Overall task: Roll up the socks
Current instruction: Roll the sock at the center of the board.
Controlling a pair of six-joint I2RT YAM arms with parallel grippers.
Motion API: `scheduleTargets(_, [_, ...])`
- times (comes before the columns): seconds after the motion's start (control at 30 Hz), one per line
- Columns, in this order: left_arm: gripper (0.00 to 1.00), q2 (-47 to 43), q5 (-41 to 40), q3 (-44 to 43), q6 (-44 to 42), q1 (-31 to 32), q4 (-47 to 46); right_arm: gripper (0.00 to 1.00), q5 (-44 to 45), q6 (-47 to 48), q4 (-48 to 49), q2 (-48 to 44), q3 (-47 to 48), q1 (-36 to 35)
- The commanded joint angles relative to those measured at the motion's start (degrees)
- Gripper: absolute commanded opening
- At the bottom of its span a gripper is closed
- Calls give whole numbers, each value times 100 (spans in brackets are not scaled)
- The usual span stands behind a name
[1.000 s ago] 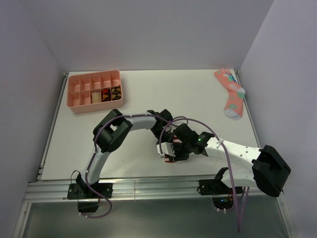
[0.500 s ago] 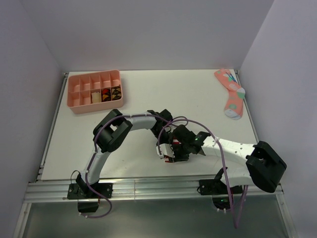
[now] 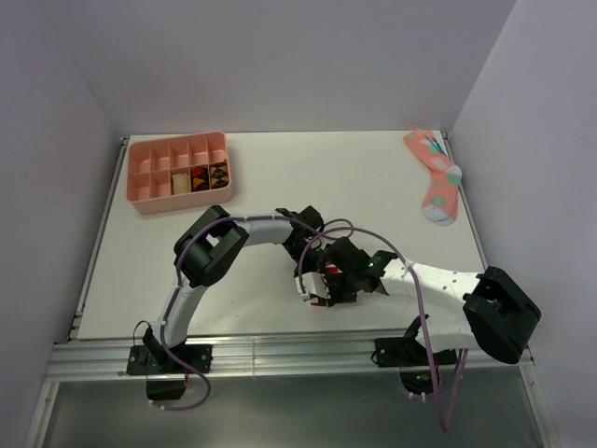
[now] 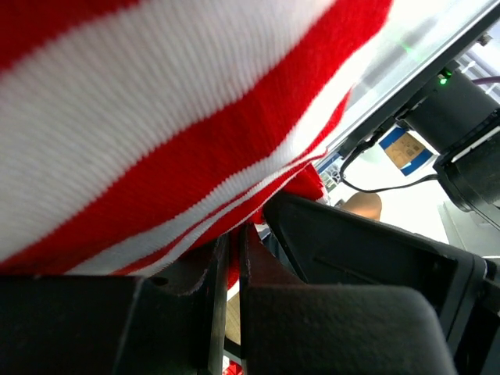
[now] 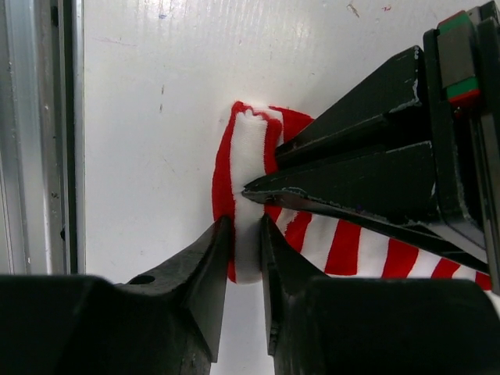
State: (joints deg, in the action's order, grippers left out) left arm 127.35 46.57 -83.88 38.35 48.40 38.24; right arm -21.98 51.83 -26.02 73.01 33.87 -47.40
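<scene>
your right gripper [image 5: 244, 226] has its two fingers [image 5: 205, 273] drawn close on either side of the white band at the end of the red-and-white striped sock [image 5: 344, 250], with the cloth filling the narrow gap between them, so it reads as a pinch on that end. your left gripper [image 5: 251, 187] comes in from the side, its jaws brought together to a point on the same sock just above the right one's pinch. in the left wrist view the striped cloth is draped over its fingers [image 4: 312, 312] and a sliver of red shows in the slit between them.

from above, the sock [image 3: 317, 297] lies on the table [image 3: 280, 177] near the front edge, bunched under both gripper heads, roughly in the middle between the two arm bases. the end by your right gripper looks folded or turned over on itself, but you can't call it a finished roll; i'd judge the rolling only just begun or partway. the tan sock sits in the pink box at the far left. the pink sock [image 3: 434, 177] sits well apart at the far right corner.
</scene>
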Motion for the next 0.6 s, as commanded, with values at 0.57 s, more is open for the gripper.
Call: scheduleTargets(0.57, [36,-1151,-1044,1110,1008,-612,-2277,19,141,-121,-61,20,-319,38])
